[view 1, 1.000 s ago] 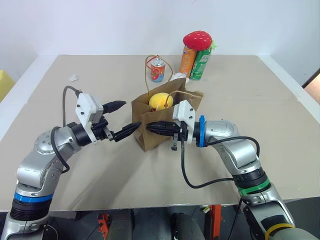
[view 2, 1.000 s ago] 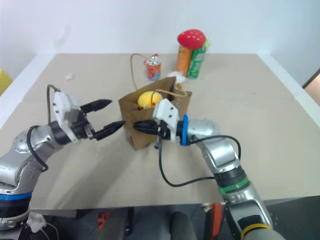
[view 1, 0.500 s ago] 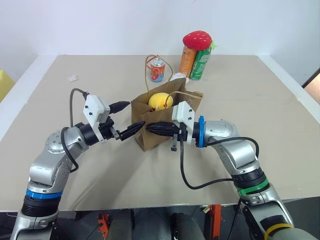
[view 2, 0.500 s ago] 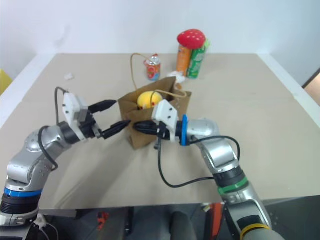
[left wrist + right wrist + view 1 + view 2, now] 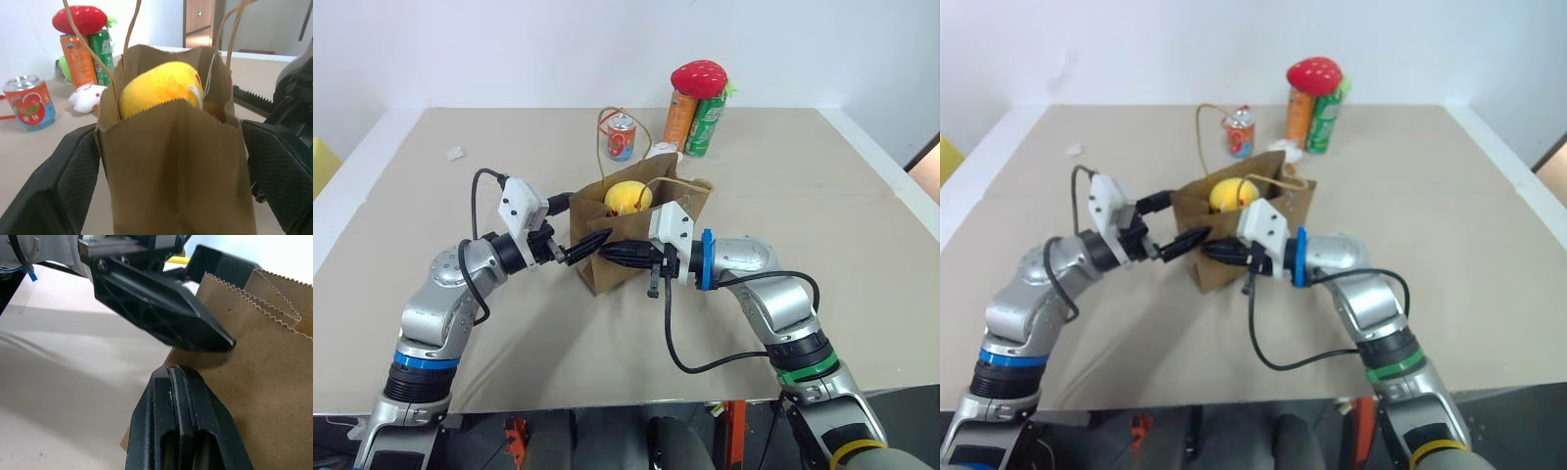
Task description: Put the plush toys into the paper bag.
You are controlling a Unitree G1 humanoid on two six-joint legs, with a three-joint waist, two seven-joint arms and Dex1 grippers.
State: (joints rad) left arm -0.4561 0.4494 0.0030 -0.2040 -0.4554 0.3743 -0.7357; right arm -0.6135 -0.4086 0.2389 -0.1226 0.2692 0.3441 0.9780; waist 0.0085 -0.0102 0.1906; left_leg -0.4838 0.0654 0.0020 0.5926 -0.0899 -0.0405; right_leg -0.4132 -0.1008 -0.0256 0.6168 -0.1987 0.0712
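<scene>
**Yellow plush in the open bag, both arms at its front**

The paper bag (image 5: 641, 235) stands upright near the middle of the surface (image 5: 862, 245), mouth open. Inside, a round yellow plush toy (image 5: 627, 197) sits high, its top level with the rim; in the left wrist view it shows between the front and back walls. The bag's cord handles (image 5: 607, 137) loop upward from the rim.

The left gripper (image 5: 576, 227) has its fingers (image 5: 66, 183) spread wide, one on each side of the bag's narrow end, close to the paper; whether they touch it cannot be told. The right gripper (image 5: 612, 255) lies across the bag's front face with its fingers (image 5: 183, 431) clenched together, holding nothing visible, their tips just beside the lower left finger.

Behind the bag stands a red drink can (image 5: 621, 136). Further back, an orange can (image 5: 681, 119) and a green can (image 5: 705, 123) stand touching, a red strawberry plush (image 5: 699, 77) resting on top of them. A small white soft toy (image 5: 88, 95) lies near their base. A small white scrap (image 5: 456, 152) lies far to the left.

The surface is wide and bare to the bag's right and in front, up to the near edge.
</scene>
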